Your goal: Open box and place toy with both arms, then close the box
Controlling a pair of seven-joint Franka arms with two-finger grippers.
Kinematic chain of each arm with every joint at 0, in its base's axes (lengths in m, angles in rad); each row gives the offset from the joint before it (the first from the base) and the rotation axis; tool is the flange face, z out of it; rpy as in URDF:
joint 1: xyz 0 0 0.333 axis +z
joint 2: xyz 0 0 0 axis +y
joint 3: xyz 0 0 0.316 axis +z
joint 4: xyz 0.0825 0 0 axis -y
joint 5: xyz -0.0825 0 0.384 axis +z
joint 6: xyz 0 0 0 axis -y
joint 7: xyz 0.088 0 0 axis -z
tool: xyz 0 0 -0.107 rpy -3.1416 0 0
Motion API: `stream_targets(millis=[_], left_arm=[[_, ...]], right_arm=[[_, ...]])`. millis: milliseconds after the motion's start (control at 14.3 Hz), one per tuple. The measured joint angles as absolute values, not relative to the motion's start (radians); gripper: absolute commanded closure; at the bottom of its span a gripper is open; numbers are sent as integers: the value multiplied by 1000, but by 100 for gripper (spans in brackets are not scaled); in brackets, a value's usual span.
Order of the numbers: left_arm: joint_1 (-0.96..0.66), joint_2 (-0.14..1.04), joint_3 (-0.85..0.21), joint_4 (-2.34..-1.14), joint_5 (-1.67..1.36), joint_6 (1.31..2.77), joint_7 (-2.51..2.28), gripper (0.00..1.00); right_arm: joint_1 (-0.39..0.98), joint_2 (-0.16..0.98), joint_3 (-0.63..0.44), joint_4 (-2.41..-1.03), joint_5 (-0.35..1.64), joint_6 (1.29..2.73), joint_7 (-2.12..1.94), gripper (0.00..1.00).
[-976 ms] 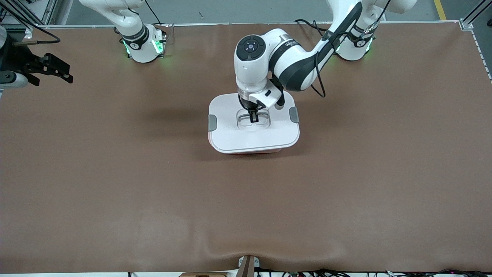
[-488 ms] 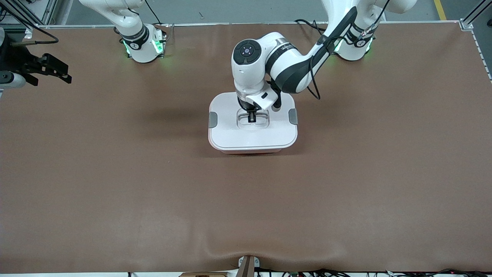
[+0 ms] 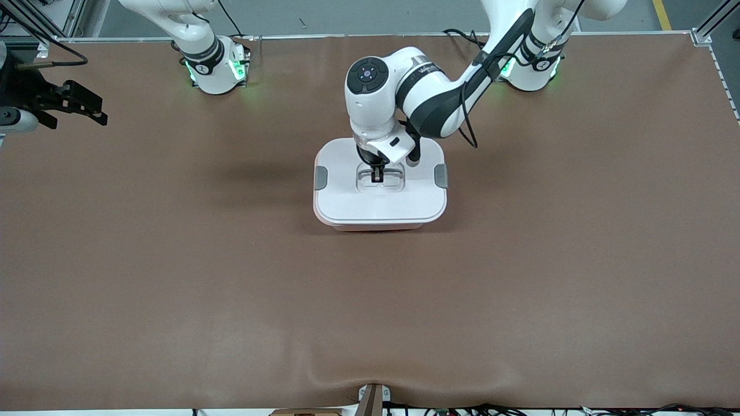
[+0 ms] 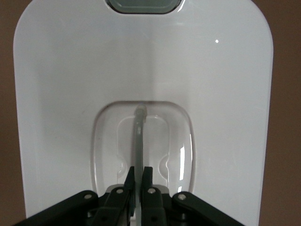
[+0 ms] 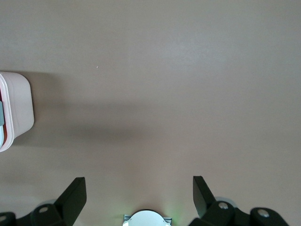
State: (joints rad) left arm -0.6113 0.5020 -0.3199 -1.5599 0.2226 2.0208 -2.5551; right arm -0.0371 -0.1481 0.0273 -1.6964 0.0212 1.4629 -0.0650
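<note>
Brown table (image 3: 173,277): in your front view it fills the frame, both green-lit bases along the top edge.
Box (image 3: 347,205): just above frame centre, lid on, long axis running across the frame from one grey side latch (image 3: 320,177) to the other, recessed handle (image 3: 381,180) facing up.
Left gripper (image 3: 377,177): you see it reaching in from the upper right, down in the recess, fingers clenched on the handle.
Right gripper (image 3: 81,104): at the upper left edge, up over the right arm's end of the table, fingers spread wide with nothing between them; this arm waits.
Change from a second ago: the lid sat skewed past the pinkish base; it now lies square on it, and the left arm's elbow has drawn away from its base.
Left wrist view: white lid (image 4: 225,94) fills the frame lengthwise, a grey latch (image 4: 143,4) at top centre, fingers (image 4: 148,181) pinched on the thin handle bar (image 4: 139,136) at lower centre.
Right wrist view: a box corner (image 5: 16,110) at the left edge, bare brown surface elsewhere, fingertips (image 5: 73,195) set wide apart along the bottom.
</note>
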Motion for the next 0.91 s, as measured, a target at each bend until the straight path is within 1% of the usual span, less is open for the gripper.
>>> stream_targets(millis=[349,906], left_arm=[[-611,502,-320,-1557,224,2061,-2555,100],[-612,511,-320,-1562,224,2064,-2555,100]], right_arm=[[-37,-148,28,-1696,21,1463,-65,0],[-37,-148,28,-1696,21,1464,-66,0]])
